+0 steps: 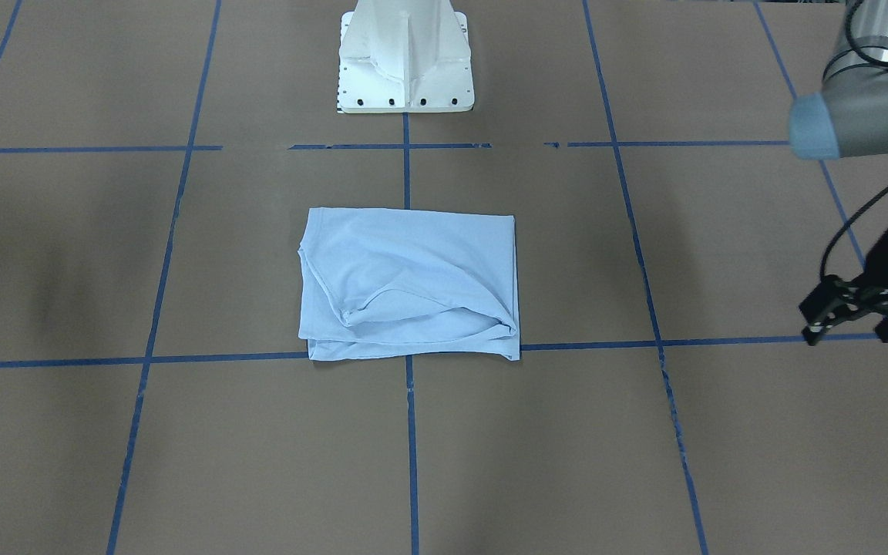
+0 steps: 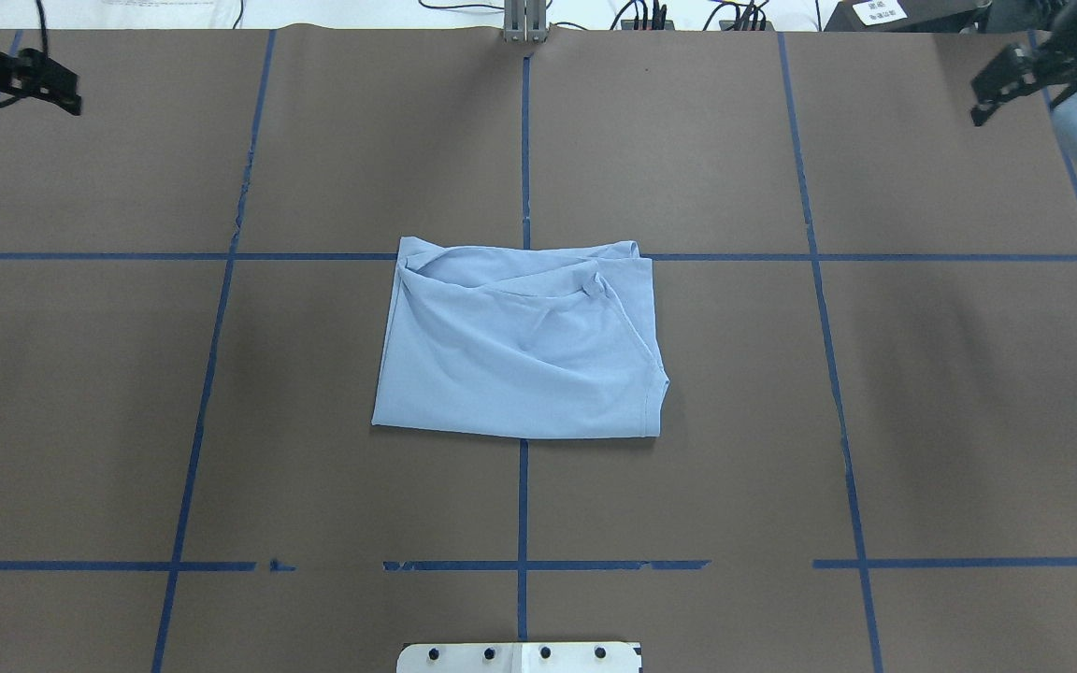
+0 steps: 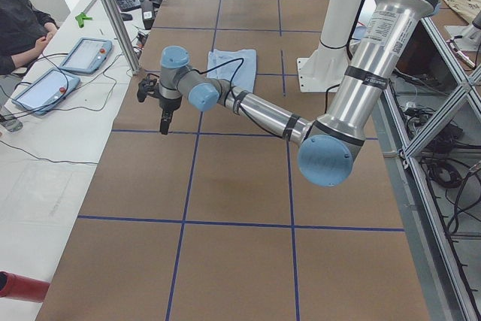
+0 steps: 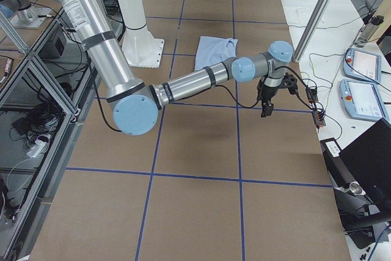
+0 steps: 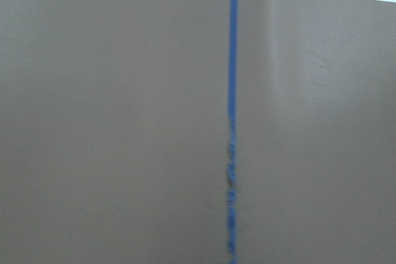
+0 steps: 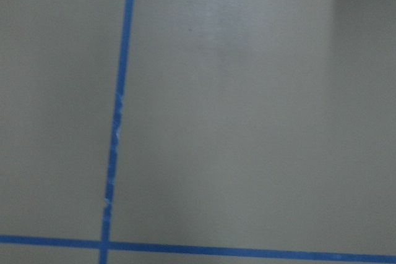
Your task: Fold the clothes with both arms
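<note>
Counted one pale blue T-shirt [image 2: 520, 355], folded to a rough rectangle, lying mid-table across blue tape lines [image 2: 524, 140]. Counted two grippers, both well apart from it, out by the table's sides. Clearest in front view: left black two-finger gripper [image 1: 849, 312], fingers spread, holding nothing. State of right black two-finger gripper [image 2: 1011, 84]: cannot tell. Wrist views limited to brown table cover [image 5: 124, 122] and tape. White pedestal base [image 1: 405, 62] near shirt.

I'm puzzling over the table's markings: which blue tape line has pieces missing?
The tape line nearest the white base: it shows bare gaps, whereas the other crosswise line, beside the T-shirt, looks whole where visible.
</note>
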Controlling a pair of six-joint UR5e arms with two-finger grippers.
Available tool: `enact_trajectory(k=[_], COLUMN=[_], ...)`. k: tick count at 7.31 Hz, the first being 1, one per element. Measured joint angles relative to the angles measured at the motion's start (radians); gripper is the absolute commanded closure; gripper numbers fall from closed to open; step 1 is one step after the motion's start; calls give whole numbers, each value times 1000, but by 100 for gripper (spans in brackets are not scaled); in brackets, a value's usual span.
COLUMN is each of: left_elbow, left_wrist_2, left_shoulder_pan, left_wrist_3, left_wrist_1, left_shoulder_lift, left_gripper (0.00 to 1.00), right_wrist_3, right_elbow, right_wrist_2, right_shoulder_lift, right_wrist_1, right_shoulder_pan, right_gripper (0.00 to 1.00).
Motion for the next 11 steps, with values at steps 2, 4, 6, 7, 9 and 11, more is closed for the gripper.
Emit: enact_trajectory(k=[2,4,6,7,9,11], left_elbow=[5,21,26,29,29,17], left_wrist_2=[-36,-83,-96,-85,-50,-99], left_shoulder_pan=[-152,-263,-305,-309,-308,-308], left_wrist_3=[320,573,674,684,699,656], left_wrist_1=[24,20,9,-3,-12,14], left_shoulder_lift=[116,229,296,324,364,379], left_gripper=[0,0,0,0,0,0], right_wrist_3=[-238,-388,-410,-415,-408,-403], right_elbow=[87,123,140,140,141,137], right_wrist_2=[42,83,97,94,99,107], right_shoulder_lift=[-217,-361,-409,-413,-419,-421], right_wrist_1=[-1,-2,-4,0,2,1], right_shoulder_pan=[136,250,281,284,284,284], right_gripper=[0,0,0,0,0,0])
